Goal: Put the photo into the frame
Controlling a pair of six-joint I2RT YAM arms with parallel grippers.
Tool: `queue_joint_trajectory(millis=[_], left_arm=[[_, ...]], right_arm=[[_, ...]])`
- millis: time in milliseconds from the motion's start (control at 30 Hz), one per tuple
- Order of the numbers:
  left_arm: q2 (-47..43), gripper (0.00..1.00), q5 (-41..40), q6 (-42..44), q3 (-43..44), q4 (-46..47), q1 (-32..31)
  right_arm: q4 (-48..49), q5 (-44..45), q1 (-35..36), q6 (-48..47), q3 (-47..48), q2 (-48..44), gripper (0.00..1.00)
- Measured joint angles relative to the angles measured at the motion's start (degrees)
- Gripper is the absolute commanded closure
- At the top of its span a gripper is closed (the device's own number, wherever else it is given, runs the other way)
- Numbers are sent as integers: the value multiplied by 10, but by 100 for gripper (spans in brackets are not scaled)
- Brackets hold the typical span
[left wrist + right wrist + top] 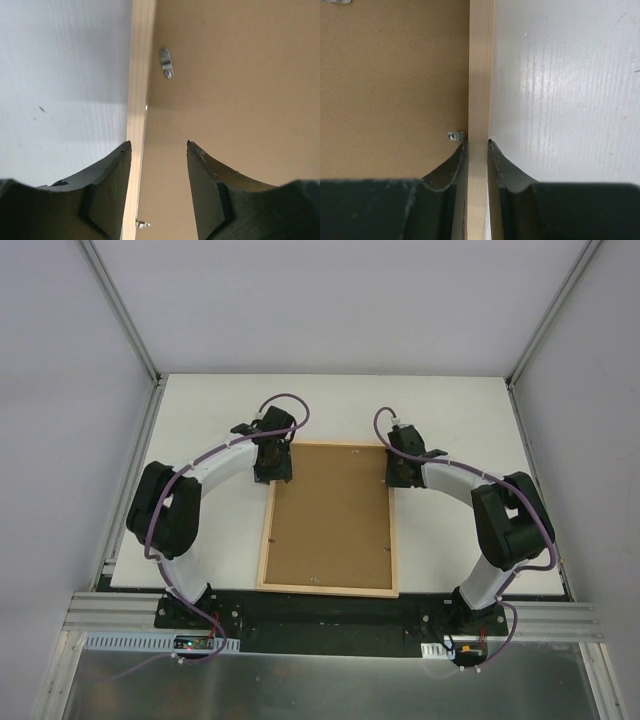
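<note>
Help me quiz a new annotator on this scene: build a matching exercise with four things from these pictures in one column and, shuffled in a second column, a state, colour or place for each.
Column one:
1. left end effector
2. right end effector
3. backing board
4. metal tab

Column two:
A. closed on the wooden rail of the frame
B. brown, filling the inside of the frame
C. open, fingers apart above the frame's edge
D. small and silvery, on the board beside the rail

Pairs: 1-C, 2-A, 3-B, 4-D
</note>
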Motion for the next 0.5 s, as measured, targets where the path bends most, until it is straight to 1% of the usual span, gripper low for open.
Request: queue_joint_trajectory(millis=[200,500], left_arm=[[73,51,0,16,57,-7,27],[126,51,3,28,106,-7,44]], right_arm=[[5,-5,0,-4,-12,-10,97],[10,-7,0,-7,-16,-12,97]])
